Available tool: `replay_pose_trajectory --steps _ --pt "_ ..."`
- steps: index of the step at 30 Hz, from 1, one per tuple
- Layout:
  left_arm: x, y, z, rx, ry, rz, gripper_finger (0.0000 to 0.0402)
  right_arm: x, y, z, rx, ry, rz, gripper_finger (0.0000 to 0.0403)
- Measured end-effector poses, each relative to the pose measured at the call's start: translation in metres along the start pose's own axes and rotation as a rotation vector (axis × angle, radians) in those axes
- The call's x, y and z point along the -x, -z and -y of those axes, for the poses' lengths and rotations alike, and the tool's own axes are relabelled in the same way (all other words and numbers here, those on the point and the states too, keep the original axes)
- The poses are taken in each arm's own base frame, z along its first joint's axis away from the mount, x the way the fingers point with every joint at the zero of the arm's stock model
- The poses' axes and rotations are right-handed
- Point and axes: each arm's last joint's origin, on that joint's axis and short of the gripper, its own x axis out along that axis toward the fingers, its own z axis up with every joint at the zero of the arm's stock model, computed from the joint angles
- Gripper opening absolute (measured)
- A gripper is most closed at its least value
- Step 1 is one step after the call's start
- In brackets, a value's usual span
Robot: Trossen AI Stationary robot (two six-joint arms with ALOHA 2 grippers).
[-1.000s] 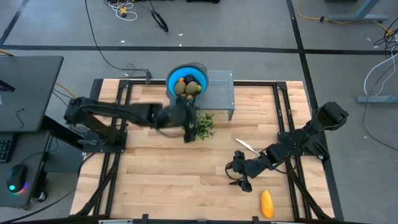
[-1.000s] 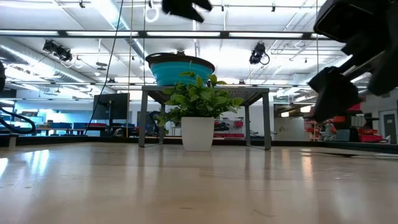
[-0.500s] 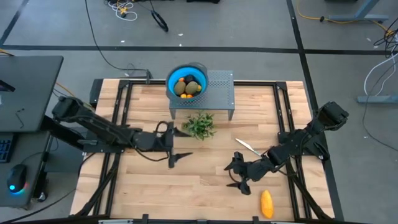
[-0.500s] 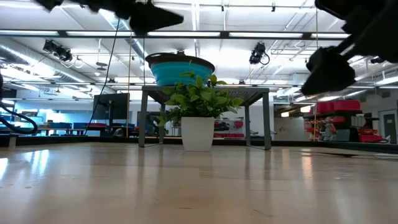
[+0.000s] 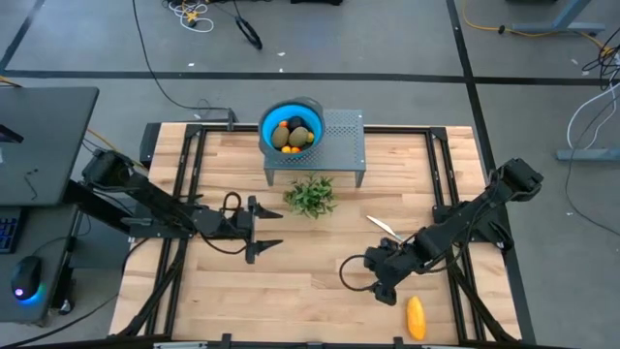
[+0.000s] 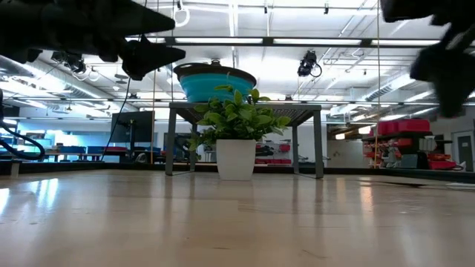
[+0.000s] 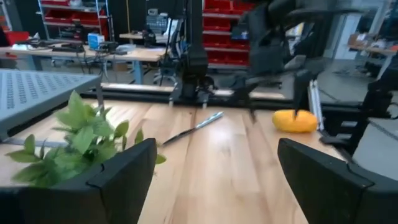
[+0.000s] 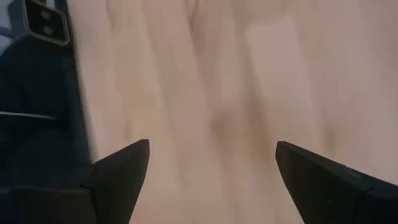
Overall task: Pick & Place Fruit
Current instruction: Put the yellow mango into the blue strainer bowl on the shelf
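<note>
Right gripper (image 5: 360, 278), fingers wide and empty, is hovering near the yellow fruit (image 5: 416, 316); next it needs lowering astride it. Left gripper (image 5: 260, 229) is waiting, wide.

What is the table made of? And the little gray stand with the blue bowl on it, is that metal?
The table looks like wood: pale planks with grain lines and a slight sheen. The gray stand seems to be metal, since its top is a thin sheet dotted with tiny holes on slim legs. The blue bowl looks like smooth plastic or rubber, though that is hard to tell.
</note>
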Motion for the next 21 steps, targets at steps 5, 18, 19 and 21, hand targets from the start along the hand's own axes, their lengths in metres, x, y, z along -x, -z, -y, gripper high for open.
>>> replay_pose_trajectory --steps 5,18,19,21 --pt "0.0 0.001 0.0 -0.005 -0.01 -0.006 0.0343 0.004 0.017 -0.008 -0.294 -0.061 -0.256 0.036" --pt "0.0 0.002 0.0 -0.002 -0.009 -0.018 0.0343 0.011 0.068 -0.035 -0.827 0.052 -0.568 0.036" --pt "0.0 0.002 0.0 -0.001 -0.009 -0.019 0.0343 0.011 0.069 -0.035 -0.846 0.063 -0.547 0.036" --pt "0.0 0.002 0.0 0.002 -0.009 -0.019 0.0343 0.009 0.072 -0.035 -0.879 0.078 -0.524 0.036"
